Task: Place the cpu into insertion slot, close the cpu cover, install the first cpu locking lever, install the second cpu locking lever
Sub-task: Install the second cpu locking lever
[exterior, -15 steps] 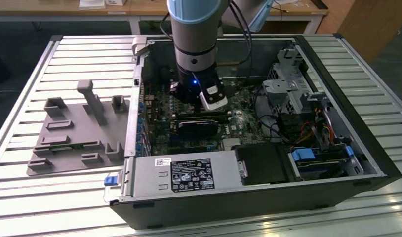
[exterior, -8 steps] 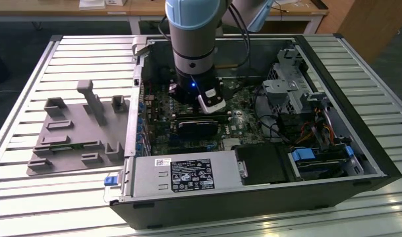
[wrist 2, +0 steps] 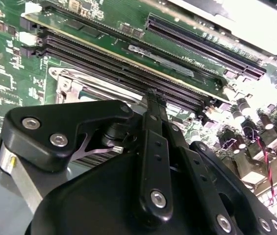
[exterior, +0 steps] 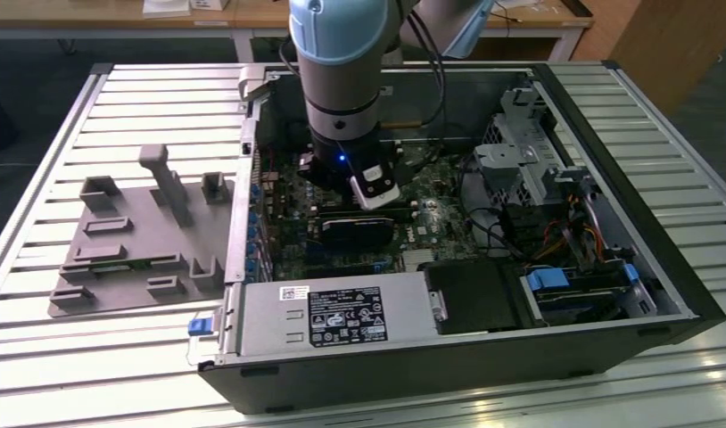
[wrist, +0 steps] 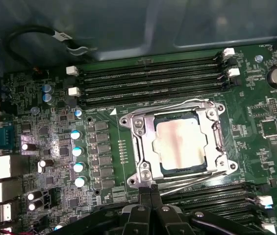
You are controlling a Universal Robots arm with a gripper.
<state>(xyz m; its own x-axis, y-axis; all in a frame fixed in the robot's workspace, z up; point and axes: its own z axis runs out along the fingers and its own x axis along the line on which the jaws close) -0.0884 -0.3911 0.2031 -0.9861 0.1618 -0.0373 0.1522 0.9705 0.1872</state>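
Cpu (wrist: 181, 145) seated in insertion slot (wrist: 163, 169), cpu cover (wrist: 141, 147) down over it (flat). Pincer (wrist: 151, 192) fingertips together, empty, at the cover's edge.

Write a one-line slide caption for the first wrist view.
End effector poised at the edge of the cpu cover, closed over the cpu seated in its socket.

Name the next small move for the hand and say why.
Probably a slight push on the locking lever beside the hand: the cpu already sits under the closed cpu cover, and the hand's tips meet at that lever's edge of the socket.
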